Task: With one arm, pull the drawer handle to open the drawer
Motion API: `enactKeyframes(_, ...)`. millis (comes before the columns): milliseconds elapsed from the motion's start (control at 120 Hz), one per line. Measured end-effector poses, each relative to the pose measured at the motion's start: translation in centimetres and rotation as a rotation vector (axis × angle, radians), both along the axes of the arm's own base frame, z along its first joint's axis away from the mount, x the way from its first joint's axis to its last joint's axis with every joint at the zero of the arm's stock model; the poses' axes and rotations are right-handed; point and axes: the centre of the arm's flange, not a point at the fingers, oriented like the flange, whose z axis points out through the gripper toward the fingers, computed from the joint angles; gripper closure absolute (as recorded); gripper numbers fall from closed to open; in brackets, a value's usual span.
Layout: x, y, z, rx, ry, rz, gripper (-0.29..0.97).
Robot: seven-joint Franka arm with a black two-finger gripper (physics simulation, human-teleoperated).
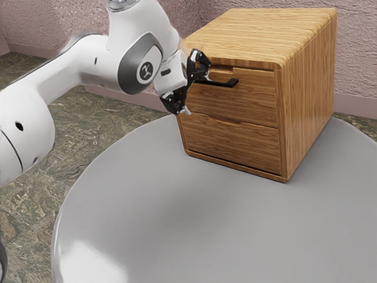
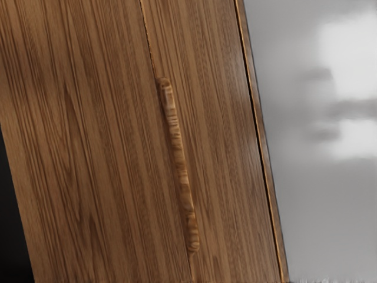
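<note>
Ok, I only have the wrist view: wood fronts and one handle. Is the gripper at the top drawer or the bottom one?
Observer: Top. The gripper is against the top drawer, close under the cabinet top.
Operator: Drawer out yet?
Observer: Not that I can see. Its front looks level with the bottom drawer.
Operator: What is the cabinet standing on?
Observer: A round grey table, toward its far side.
</note>
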Motion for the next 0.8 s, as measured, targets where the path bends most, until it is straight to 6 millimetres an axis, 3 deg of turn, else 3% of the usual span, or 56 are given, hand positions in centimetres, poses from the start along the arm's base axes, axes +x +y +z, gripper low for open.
enactKeyframes(100,-0.3,0.4,-0.7,0.000,0.021,0.003,0.02)
enactKeyframes(183,-2.5,0.4,-0.2,-0.009,0.040,0.000,0.11)
enactKeyframes(300,-8.3,0.3,1.3,-0.047,0.055,-0.020,0.41)
enactKeyframes(367,-12.5,0.5,2.3,-0.079,0.053,-0.044,0.46)
enactKeyframes(383,-13.5,0.7,2.6,-0.084,0.051,-0.049,0.53)
enactKeyframes(408,-15.1,1.1,3.6,-0.092,0.040,-0.057,0.74)
enactKeyframes(450,-19.0,7.5,6.3,-0.106,-0.002,0.042,0.59)
enactKeyframes(475,-22.8,11.0,9.0,-0.114,-0.046,0.101,0.52)
enactKeyframes(508,-28.1,14.0,12.5,-0.114,-0.101,0.166,0.42)
enactKeyframes(542,-34.4,15.5,16.0,-0.103,-0.154,0.236,0.35)
enactKeyframes(592,-41.5,15.9,19.2,-0.105,-0.181,0.327,0.26)
enactKeyframes(633,-44.9,15.3,20.2,-0.125,-0.157,0.386,0.21)
enactKeyframes(725,-47.9,12.0,20.3,-0.162,-0.055,0.456,0.13)
enactKeyframes(800,-49.8,10.7,19.8,-0.203,0.004,0.512,0.09)
